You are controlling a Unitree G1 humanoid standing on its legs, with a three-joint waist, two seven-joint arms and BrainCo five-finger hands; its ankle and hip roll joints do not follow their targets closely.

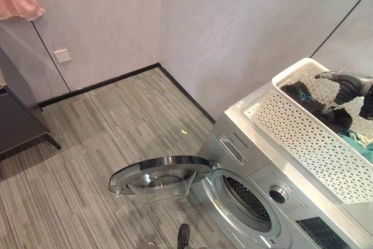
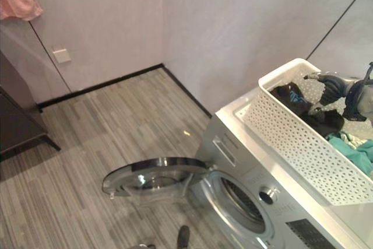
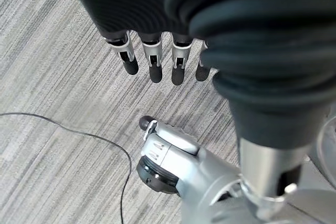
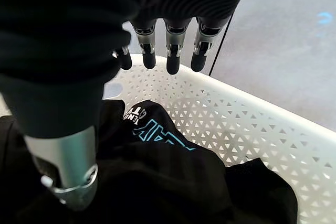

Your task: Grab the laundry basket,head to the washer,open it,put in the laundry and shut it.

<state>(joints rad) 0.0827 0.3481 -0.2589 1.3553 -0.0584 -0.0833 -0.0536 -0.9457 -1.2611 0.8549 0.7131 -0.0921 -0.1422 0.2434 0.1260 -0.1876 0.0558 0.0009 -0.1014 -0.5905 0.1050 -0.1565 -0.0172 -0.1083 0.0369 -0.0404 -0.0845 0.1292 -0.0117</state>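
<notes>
Now your left hand (image 3: 157, 61) hangs over the floor (image 3: 47, 77), fingers relaxed and empty. At lower right, the washer (image 1: 274, 202) has its door (image 1: 157, 176) swung open; the laundry basket (image 1: 315, 138) sits atop, and your right hand (image 1: 348, 86) hovers inside above the black garment (image 4: 157, 177), fingers loose, grasping nothing.

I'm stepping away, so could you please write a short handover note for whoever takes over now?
Right hand: open, over the dark clothes in the white laundry basket, holding nothing.
Left hand: open, fingers hanging over the floor.
The basket sits on top of the washer.
Washer door: swung open.
Done: basket brought, door opened.
Left: load the laundry into the drum, shut the door.
</notes>
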